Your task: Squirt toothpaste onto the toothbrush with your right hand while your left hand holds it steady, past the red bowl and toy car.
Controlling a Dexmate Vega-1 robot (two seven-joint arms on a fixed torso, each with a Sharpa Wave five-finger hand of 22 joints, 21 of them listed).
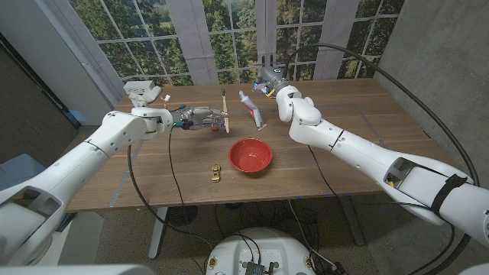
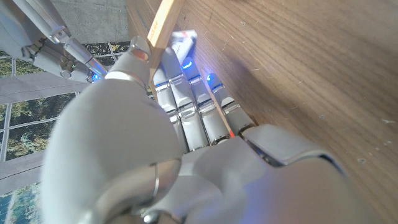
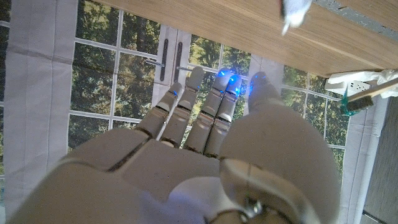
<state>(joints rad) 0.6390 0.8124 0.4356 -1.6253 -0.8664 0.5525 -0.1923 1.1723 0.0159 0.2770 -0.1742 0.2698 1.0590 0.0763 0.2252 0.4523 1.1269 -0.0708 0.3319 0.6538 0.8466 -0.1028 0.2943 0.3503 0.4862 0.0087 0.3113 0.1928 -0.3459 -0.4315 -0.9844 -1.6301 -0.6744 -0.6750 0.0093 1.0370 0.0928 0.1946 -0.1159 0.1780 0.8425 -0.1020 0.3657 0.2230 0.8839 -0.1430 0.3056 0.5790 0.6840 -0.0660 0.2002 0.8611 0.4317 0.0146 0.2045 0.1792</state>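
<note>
Steadying the toothbrush (image 1: 225,111) in the left hand (image 1: 196,118) while the right hand (image 1: 269,81), fingers straight and empty, draws away from the toothpaste (image 1: 251,109)

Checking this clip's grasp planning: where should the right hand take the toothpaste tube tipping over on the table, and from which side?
Judging by the head view, the toothpaste tube is tipping over, its far end still off the table. Best to grip its mid-body from above, fingers across its narrow width, since the right hand hovers open just beyond its far end. The far end carries the cap.
</note>
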